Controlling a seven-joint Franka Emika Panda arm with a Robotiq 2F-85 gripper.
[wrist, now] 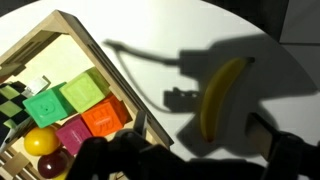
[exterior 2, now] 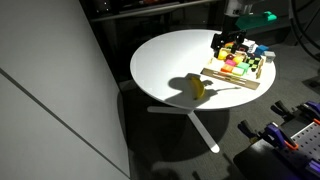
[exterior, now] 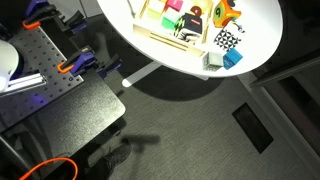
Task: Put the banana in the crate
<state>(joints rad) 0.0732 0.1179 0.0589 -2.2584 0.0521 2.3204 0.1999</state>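
The banana point(wrist: 222, 95) is bright yellow and lies on the white table, just outside the crate's corner. It also shows in an exterior view point(exterior 2: 197, 88), in front of the crate's end. The crate point(wrist: 100, 52) is a shallow pale wooden box that holds coloured blocks and balls; it shows in both exterior views point(exterior: 165, 38) point(exterior 2: 232, 80). My gripper point(wrist: 198, 132) is open and empty above the table. Its two dark fingers stand either side of the banana's near tip without touching it. The gripper's shadow falls between the banana and the crate. I cannot make out the banana in the top-down exterior view.
An orange-and-yellow spotted toy point(exterior: 220, 12), a checkered cube point(exterior: 227, 40) and a small blue block point(exterior: 235, 58) stand beside the crate. The round white table point(exterior 2: 165, 60) has one central leg. A grey part of the arm point(exterior 2: 240, 10) shows above the crate.
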